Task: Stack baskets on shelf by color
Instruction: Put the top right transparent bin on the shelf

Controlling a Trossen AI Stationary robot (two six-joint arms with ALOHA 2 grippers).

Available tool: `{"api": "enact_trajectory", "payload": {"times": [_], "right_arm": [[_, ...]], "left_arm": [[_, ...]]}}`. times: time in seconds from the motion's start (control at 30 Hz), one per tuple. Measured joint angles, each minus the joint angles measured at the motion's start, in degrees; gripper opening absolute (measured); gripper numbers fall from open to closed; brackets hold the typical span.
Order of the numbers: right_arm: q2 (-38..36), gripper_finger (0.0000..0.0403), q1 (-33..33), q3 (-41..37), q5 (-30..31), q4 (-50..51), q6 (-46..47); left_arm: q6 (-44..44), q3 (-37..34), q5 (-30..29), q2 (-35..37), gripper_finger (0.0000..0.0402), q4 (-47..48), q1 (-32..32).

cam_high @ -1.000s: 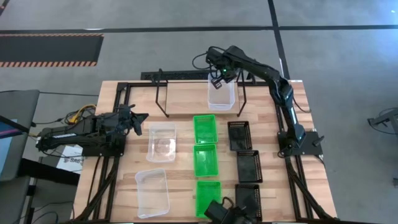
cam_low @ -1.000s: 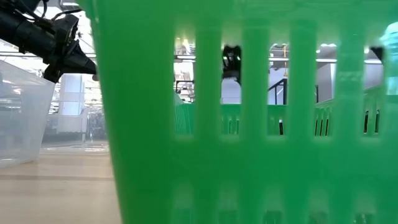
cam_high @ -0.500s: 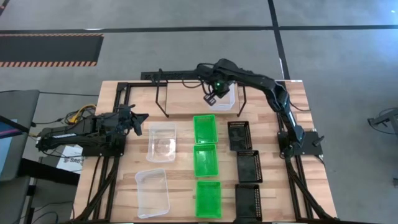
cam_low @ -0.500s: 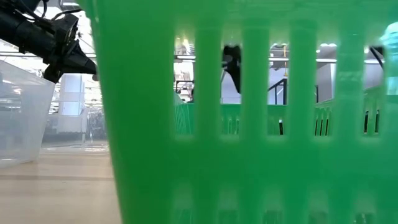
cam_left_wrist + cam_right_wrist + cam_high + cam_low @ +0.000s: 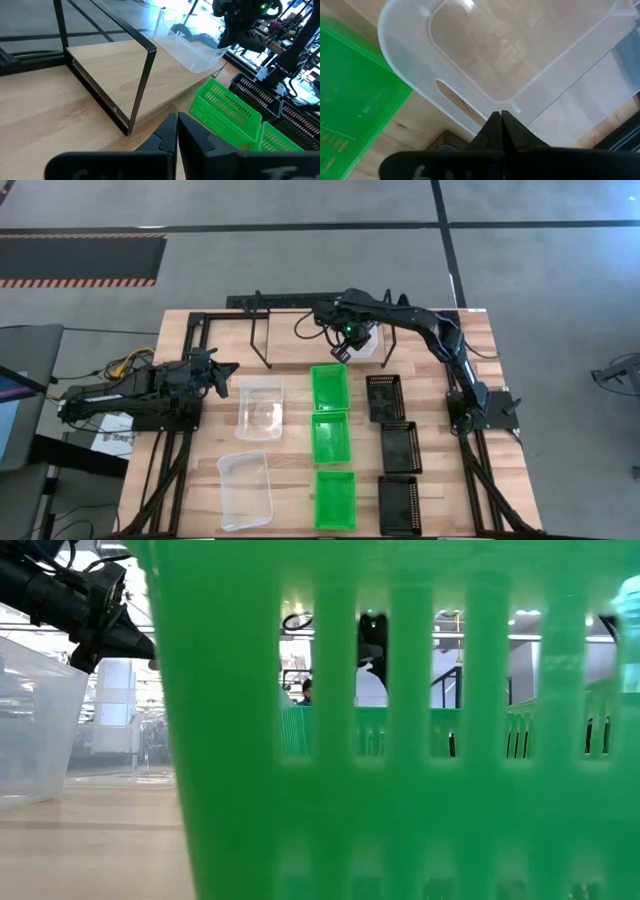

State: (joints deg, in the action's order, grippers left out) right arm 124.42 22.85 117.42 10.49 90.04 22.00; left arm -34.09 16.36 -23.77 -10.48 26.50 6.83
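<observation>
A clear basket [image 5: 369, 343] [image 5: 520, 45] lies in the right end of the black wire shelf [image 5: 262, 330] [image 5: 142, 80]. My right gripper [image 5: 345, 343] [image 5: 500, 119] hangs shut just above that basket's near left corner; I see no touch. Two more clear baskets [image 5: 261, 407] [image 5: 246, 488] rest on the table at the left. Three green baskets [image 5: 330, 387] form a column in the middle, and three black baskets [image 5: 385, 397] form one to its right. My left gripper [image 5: 222, 370] [image 5: 177, 125] waits shut at the table's left side.
The nearest green basket [image 5: 400, 740] fills the low view. The large black tube frame [image 5: 185, 330] borders the wooden table [image 5: 290, 360]. The shelf's left and middle parts [image 5: 100, 65] show only bare wood beneath them.
My right gripper has swung from over the clear basket's far end toward the table's near edge and has sunk a little, rolling somewhat. It now hangs over the basket's near left corner, close to the far green basket.
</observation>
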Motion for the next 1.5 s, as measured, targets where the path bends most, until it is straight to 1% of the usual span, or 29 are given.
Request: {"api": "enact_trajectory", "payload": {"times": [0.2, 0.5, 0.67, 0.97, 1.1, 1.33, 1.5], "right_arm": [[-0.72, 0.0, 0.0, -0.13, -0.38, -0.02, -0.09], [-5.07, 0.0, -0.28, -0.1, -0.51, -0.04, 0.87], [-5.27, 0.0, -0.63, -0.11, -0.4, -0.04, 1.3], [-5.51, 0.0, -0.94, -7.23, -0.27, 0.15, 1.53], [-5.09, 0.0, -1.27, -8.53, -0.12, -0.21, 1.49], [-6.1, 0.0, -1.38, -8.13, 0.19, -0.02, 1.53], [-6.05, 0.0, -1.2, -4.92, 0.21, -0.09, 1.47]], "left_arm": [[0.0, 0.0, 0.02, -0.01, 0.0, 0.0, 0.0], [0.0, 0.0, 0.02, -0.01, 0.0, 0.0, 0.01], [0.0, 0.0, 0.02, -0.01, 0.0, 0.0, 0.02], [0.0, 0.0, 0.02, 0.0, 0.0, 0.04, 0.02], [0.02, 0.0, 0.02, 0.0, 0.0, 0.07, 0.02], [0.02, 0.0, 0.02, -0.02, 0.0, 0.07, 0.02], [0.01, 0.0, 0.02, 0.0, 0.0, 0.04, 0.02]]}}
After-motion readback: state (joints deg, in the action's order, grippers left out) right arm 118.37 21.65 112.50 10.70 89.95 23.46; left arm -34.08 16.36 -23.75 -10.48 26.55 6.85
